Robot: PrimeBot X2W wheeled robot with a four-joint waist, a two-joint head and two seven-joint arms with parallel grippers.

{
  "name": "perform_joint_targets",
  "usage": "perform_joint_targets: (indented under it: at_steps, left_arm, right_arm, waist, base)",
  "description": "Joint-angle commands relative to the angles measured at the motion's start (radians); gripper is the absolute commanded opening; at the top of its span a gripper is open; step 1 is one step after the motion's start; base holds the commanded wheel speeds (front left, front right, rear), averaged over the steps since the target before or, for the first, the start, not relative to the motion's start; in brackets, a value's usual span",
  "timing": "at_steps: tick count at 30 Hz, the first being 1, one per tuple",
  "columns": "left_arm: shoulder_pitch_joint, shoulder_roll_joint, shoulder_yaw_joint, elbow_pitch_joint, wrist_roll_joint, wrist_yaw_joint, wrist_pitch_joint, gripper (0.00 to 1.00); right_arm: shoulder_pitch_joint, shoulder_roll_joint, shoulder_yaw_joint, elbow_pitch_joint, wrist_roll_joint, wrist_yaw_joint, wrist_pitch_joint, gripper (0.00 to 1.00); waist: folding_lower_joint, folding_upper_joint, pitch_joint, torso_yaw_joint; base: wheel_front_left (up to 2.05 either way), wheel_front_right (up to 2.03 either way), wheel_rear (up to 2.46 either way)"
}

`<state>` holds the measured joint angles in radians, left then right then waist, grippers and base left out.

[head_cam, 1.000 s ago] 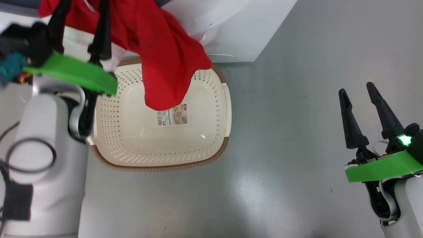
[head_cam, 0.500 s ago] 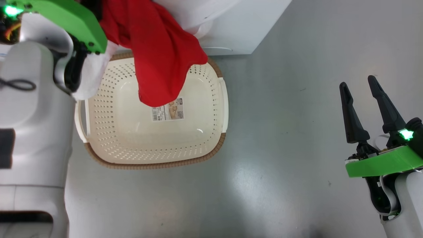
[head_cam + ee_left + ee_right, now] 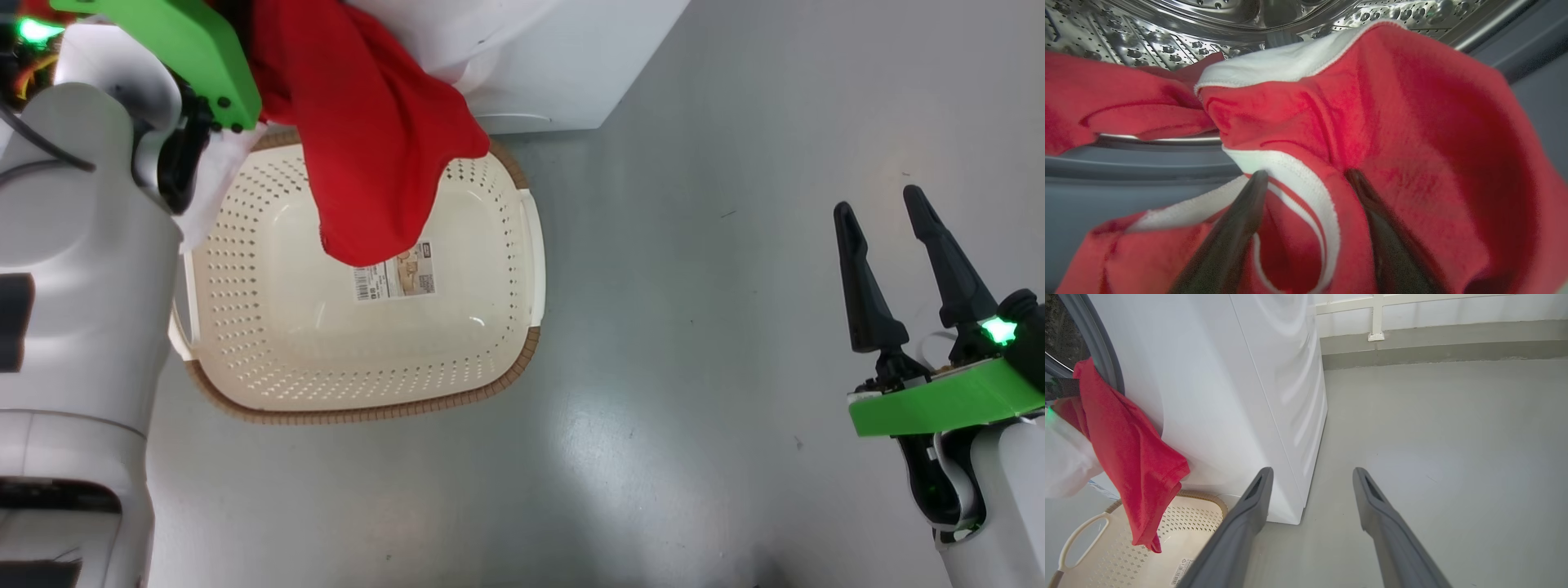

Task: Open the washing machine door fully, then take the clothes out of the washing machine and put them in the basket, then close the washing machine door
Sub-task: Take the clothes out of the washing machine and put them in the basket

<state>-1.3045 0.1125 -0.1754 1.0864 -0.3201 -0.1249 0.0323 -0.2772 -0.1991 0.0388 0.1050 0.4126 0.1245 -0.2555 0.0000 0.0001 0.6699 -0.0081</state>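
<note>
**As the left arm drives to the drum, the clothes are not yet clamped**

Since a second ago, the left arm (image 3: 82, 245) has advanced toward the washer (image 3: 555, 73), its green wrist plate now at the far left. The head camera has also shifted, so the basket's apparent drift left is not a move of its own.

Left gripper (image 3: 1305, 173): fingers spread wide, straddling a white-trimmed fold of the clothes (image 3: 1412, 122) at the drum (image 3: 1167, 45) mouth, not closed on it.

Clothes: partly in the drum, with one red length hanging out over the far part of the basket (image 3: 359, 415). None appears settled inside it.

Right gripper (image 3: 878, 202): wide, holding nothing, over floor (image 3: 694, 327) well right of the basket.

Judgement: the approach looks complete. Closing on the fold comes next, and unloading has barely begun.
</note>
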Motion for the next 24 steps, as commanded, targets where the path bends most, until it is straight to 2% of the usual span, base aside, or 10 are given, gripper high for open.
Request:
perform_joint_targets:
  at_steps: [1, 3, 4, 5, 6, 11, 18, 22, 24]
  left_arm:
    - [-0.020, 0.047, -0.008, 0.000, -0.012, -0.006, -0.017, 0.92]
    - [-0.026, 0.047, -0.025, 0.012, -0.019, -0.006, -0.035, 0.32]
    - [-0.026, 0.047, -0.025, 0.012, -0.019, -0.006, -0.035, 0.32]
    - [-0.028, 0.048, -0.032, 0.016, -0.024, -0.006, -0.046, 0.11]
    - [-0.029, 0.047, -0.038, 0.021, -0.031, -0.006, -0.056, 0.00]
    - [-0.026, 0.048, -0.066, 0.039, -0.065, -0.006, -0.116, 0.00]
    - [0.020, 0.044, -0.078, 0.035, -0.110, -0.006, -0.255, 0.00]
    - [0.067, 0.046, -0.056, -0.006, -0.126, -0.005, -0.290, 0.00]
    - [0.099, 0.050, -0.027, -0.075, -0.127, 0.005, -0.293, 0.00]
  right_arm:
    - [-0.001, -0.003, 0.015, -0.023, 0.001, 0.006, -0.006, 1.00]
    - [-0.003, -0.002, 0.014, -0.023, 0.000, 0.006, -0.006, 1.00]
    - [-0.003, -0.002, 0.014, -0.023, 0.000, 0.006, -0.006, 1.00]
    - [-0.003, -0.001, 0.014, -0.024, 0.000, 0.006, -0.006, 1.00]
    - [-0.004, -0.001, 0.014, -0.024, 0.000, 0.006, -0.006, 1.00]
    - [-0.001, -0.001, 0.010, -0.023, 0.000, 0.006, -0.006, 1.00]
    - [0.010, -0.002, 0.007, -0.020, -0.004, 0.006, -0.006, 1.00]
    - [0.022, -0.005, 0.005, -0.020, -0.005, 0.006, -0.006, 1.00]
    - [0.028, -0.006, 0.005, -0.021, -0.005, 0.006, -0.006, 1.00]
  waist:
    - [0.0000, -0.0001, 0.001, -0.003]
    - [0.0000, -0.0001, 0.001, -0.003]
    - [0.0000, -0.0001, 0.001, -0.003]
    - [0.0000, -0.0001, 0.001, -0.004]
    - [0.0000, -0.0001, 0.002, -0.004]
    - [0.0000, -0.0001, -0.004, 0.002]
    - [0.0000, -0.0001, -0.033, 0.017]
    - [0.0000, -0.0001, -0.054, 0.027]
    - [0.0000, -0.0001, -0.063, 0.031]
  base:
    - [0.00, 0.00, 0.00]
    - [0.00, 0.00, 0.00]
    - [0.00, 0.00, 0.00]
    - [0.00, 0.00, 0.00]
    - [0.00, 0.00, 0.00]
    - [0.00, 0.00, 0.00]
    - [0.00, 0.00, 0.00]
    - [0.00, 0.00, 0.00]
    - [0.00, 0.00, 0.00]
